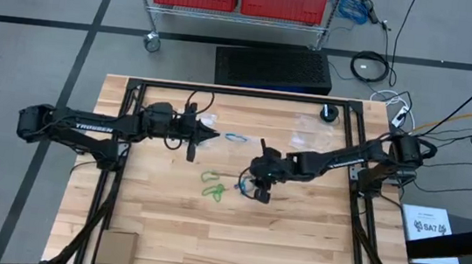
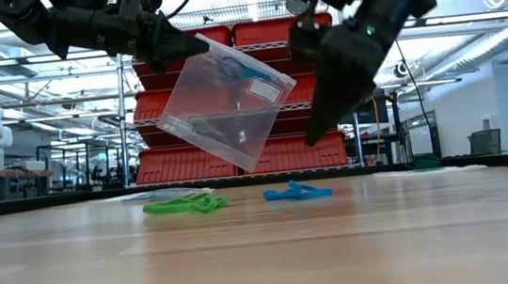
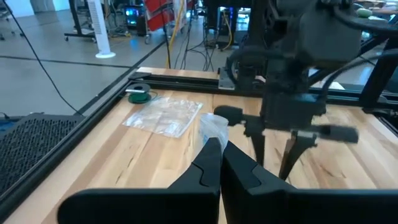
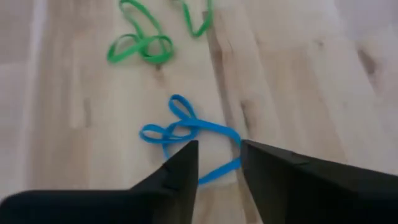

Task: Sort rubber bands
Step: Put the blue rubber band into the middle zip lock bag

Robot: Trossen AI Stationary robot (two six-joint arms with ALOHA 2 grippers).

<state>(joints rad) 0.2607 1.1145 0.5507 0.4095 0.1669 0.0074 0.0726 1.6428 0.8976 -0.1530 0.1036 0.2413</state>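
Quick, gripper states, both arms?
Left gripper: shut on the clear bag, held above the table.
Right gripper: open, over the blue bands.

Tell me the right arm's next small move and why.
Probably lower the right gripper straight down and close on the blue rubber bands. Its jaws stand open just above them, with a blue strand showing in the gap. The bands lie flat on the table, and the left gripper holds a clear bag up, shut on its edge.
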